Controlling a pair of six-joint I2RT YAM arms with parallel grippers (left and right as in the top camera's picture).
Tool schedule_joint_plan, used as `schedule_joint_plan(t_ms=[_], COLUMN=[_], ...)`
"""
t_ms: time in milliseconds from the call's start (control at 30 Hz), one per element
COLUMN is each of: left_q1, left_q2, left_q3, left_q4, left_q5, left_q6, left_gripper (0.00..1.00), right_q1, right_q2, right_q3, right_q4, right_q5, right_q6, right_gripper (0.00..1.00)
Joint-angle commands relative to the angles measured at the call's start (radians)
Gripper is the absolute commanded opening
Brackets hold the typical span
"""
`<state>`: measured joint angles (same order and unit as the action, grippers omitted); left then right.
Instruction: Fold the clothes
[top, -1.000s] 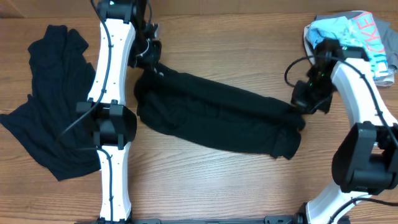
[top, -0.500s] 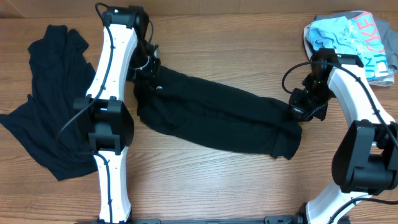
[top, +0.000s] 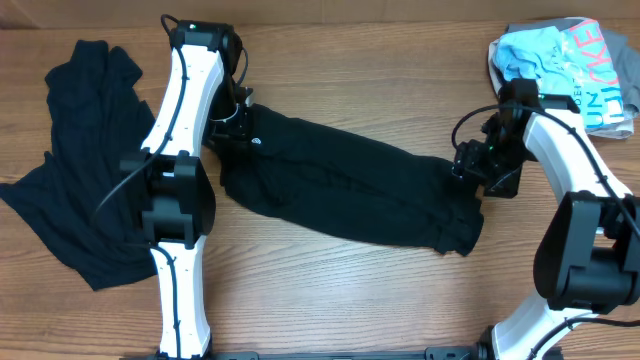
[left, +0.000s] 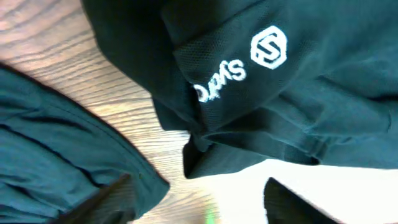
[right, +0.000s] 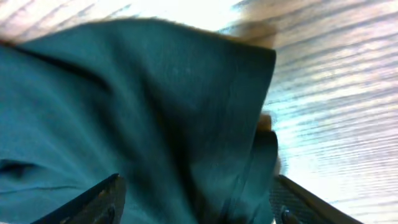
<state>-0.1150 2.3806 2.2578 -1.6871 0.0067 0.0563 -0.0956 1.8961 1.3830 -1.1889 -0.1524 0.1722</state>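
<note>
Overhead view. A black shirt (top: 345, 190) lies as a long band across the middle of the table (top: 350, 300), running from upper left to lower right. The left gripper (top: 238, 118) sits at its collar end, where a small white mark shows; the right gripper (top: 478, 165) sits at the far end, by the bunched corner. A second black garment (top: 75, 160) lies spread and unfolded at the left edge, well apart. A pile of coloured clothes (top: 570, 60) rests at the top right corner. Whether either gripper grips cloth cannot be judged from this height.

Left wrist view. The left fingers (left: 106, 202) stand apart at the bottom edge, with nothing between them. The white logo (left: 270, 46) and lettering lie just ahead on the collar flap, and bare wood shows beside a loose fold.

Right wrist view. The right fingers (right: 93, 202) are likewise spread wide, with the shirt's hem corner (right: 249, 81) lying slack between and ahead of them, not pinched.

Judgement. The step in hand appears to be a release after a lengthwise fold. To do it well, both grippers should rise straight up, clear of the cloth, so that no edge snags and undoes the fold. The bunched right corner would need flattening before the next fold. For a fresh pinch, take all layers at an edge together.
</note>
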Motion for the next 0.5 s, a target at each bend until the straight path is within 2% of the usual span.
schedule_joint_plan(t_ms=[0, 167, 300, 467], left_q1=[0.014, 0.016, 0.016, 0.018], left_q2=[-0.034, -0.035, -0.052, -0.084], left_q3=[0.079, 0.242, 0.376, 0.449], left_q4=[-0.003, -0.003, -0.003, -0.002], left_q5=[-0.039, -0.031, -0.019, -0.011], left_q6=[-0.027, -0.034, -0.037, -0.045], left_gripper=[0.84, 1.00, 1.00, 1.00], right_q1=[0.004, 0.003, 0.003, 0.003], right_q2=[-0.022, -0.022, -0.022, -0.022], right_q3=[-0.069, -0.137, -0.186, -0.278], right_q4=[0.034, 0.059, 0.083, 0.174], right_q5=[0.001, 0.027, 0.027, 0.000], right_q6=[-0.026, -0.029, -0.030, -0.031], right_gripper=[0.79, 0.81, 0.83, 0.86])
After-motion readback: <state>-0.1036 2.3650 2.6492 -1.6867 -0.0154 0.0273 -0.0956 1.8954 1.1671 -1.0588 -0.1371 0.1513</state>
